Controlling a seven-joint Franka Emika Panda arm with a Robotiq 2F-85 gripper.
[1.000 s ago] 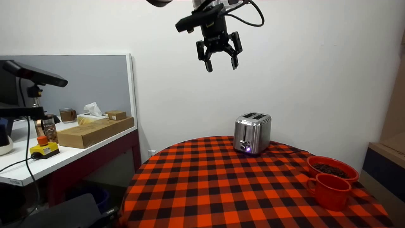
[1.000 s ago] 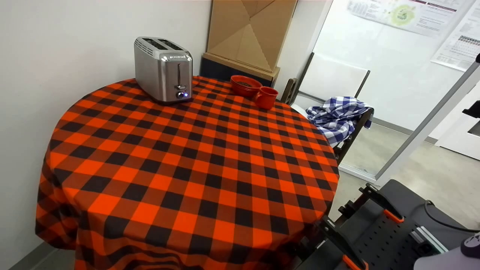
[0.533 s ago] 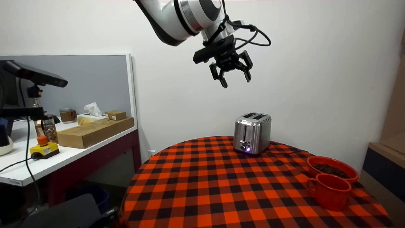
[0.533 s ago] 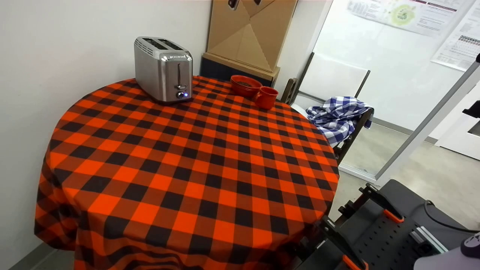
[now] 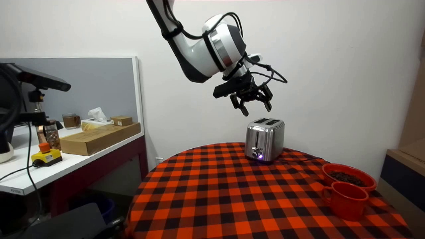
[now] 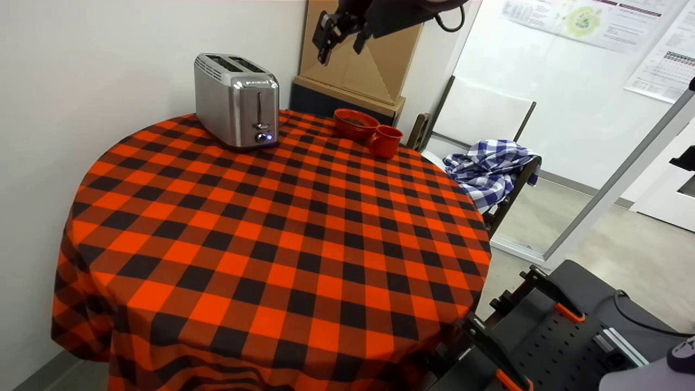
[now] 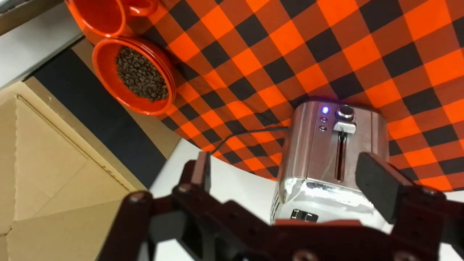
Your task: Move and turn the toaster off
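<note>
There's the toaster (image 7: 320,156), right of centre and low in the wrist view, blue light (image 7: 325,110) glowing, my fingers (image 7: 378,188) apart and empty, so I reckon moving and switching off both lie ahead.

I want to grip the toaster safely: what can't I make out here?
Toaster slots, insides: too dark in both exterior views; jaws block most in the wrist view.
Any labels on its buttons: wrist view, too small.
Cord, far end: wrist view, lost past the tablecloth edge.

Toaster (image 5: 264,142) is silver, tool (image 5: 257,110) blk, cloth (image 5: 225,196) red/blk chk'd, bowl (image 7: 107,69) & mug (image 5: 349,204) red.
</note>
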